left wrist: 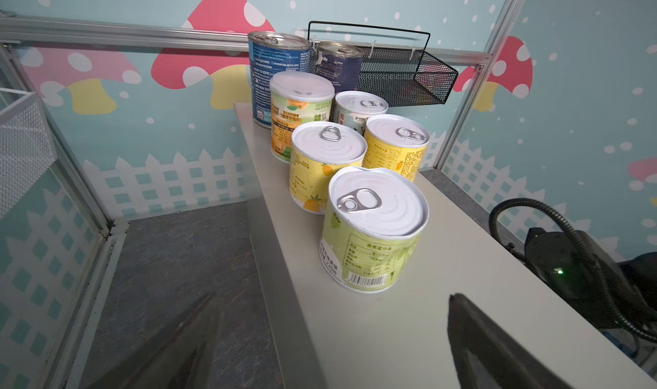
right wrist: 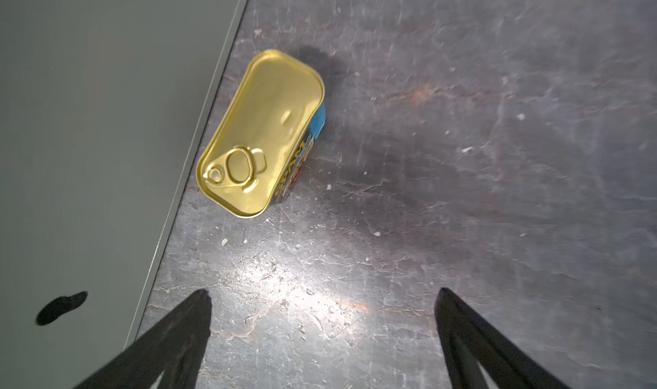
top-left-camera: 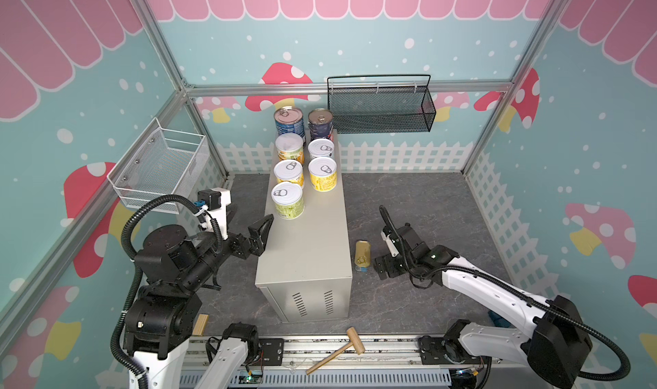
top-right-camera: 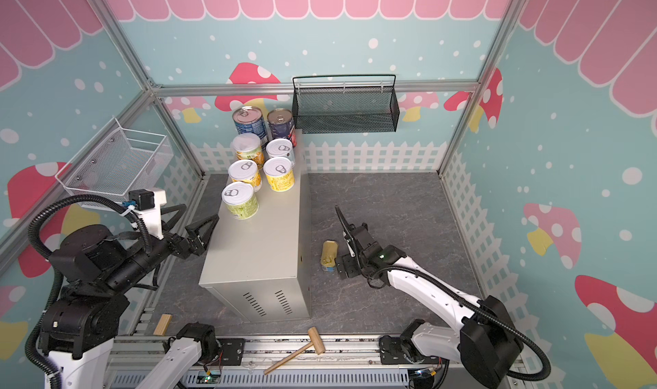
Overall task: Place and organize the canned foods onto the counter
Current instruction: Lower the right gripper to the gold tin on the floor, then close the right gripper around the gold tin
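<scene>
Top views, both: counter (top-left-camera: 309, 248) (top-right-camera: 263, 248) sits mid-table, long axis running away from me, vent slits on the near end. Near half of its top is bare.

Black mesh basket (top-left-camera: 380, 109) hangs on the back rail, white wire basket (top-left-camera: 160, 170) on the left wall.

My left gripper (top-left-camera: 254, 211) (left wrist: 330, 298) is at the counter's left edge, jaws spread wide, nothing between them. Left wrist view: one finger over the counter top, the other off the side above the dark tabletop (top-left-camera: 426, 209).

My right gripper (top-left-camera: 378, 268) (right wrist: 321, 291) points down at the tabletop right of the counter, jaws wide apart, holding nothing.

Seven cans stand at the counter's far end in two columns:
- tall blue can (top-left-camera: 289, 120) and tall navy can (top-left-camera: 321, 122) at the back
- plastic-lidded can (top-left-camera: 289, 149) and small pale can (top-left-camera: 320, 149) next
- two yellow cans (top-left-camera: 288, 172) (top-left-camera: 322, 173)
- green-labelled can (top-left-camera: 288, 200) nearest, left column, close to my left gripper but apart from it

Gold tin (top-left-camera: 362, 255) (right wrist: 263, 131) is off the counter, on the tabletop just beside the counter's right wall, pull-tab lid up. Right wrist view: it's ahead of my fingertips, not between them.

Wooden mallet (top-left-camera: 341, 350) lies on the front rail. Small wood block (top-left-camera: 201, 325) is by my left arm base.
</scene>
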Available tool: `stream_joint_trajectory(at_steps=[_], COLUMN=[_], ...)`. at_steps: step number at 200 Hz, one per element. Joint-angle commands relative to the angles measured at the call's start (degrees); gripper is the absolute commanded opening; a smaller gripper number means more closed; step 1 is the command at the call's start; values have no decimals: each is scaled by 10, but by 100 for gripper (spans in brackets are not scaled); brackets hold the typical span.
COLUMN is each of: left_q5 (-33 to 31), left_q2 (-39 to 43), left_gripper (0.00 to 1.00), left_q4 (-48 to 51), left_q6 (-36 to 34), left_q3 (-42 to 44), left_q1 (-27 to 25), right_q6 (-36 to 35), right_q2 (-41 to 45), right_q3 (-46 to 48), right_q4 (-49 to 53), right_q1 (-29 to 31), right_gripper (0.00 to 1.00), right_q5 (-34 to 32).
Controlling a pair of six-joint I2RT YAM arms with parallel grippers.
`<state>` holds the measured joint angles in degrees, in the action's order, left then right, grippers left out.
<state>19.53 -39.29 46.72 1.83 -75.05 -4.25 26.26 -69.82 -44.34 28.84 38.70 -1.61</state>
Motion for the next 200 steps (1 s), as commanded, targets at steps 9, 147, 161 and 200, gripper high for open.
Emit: stream_joint_trajectory(at_steps=[9,147,161,200], left_q5=[25,13,13,15], left_q2=[3,25,24,25], left_gripper=[100,100,100,100], left_q4=[21,7,6,1], left_q6=[-10,-20,-20,-21], left_q3=[-5,17,19,22], left_q1=[-2,-11,-11,-11], right_q6=[32,131,130,126], right_q2=[-23,-184,-188,-231], right_q3=[13,-24,-29,-49], right_q4=[-119,-246,-243,-246], right_q1=[0,15,16,16], right_gripper=[99,95,95,94], right_q5=[48,10,9,6])
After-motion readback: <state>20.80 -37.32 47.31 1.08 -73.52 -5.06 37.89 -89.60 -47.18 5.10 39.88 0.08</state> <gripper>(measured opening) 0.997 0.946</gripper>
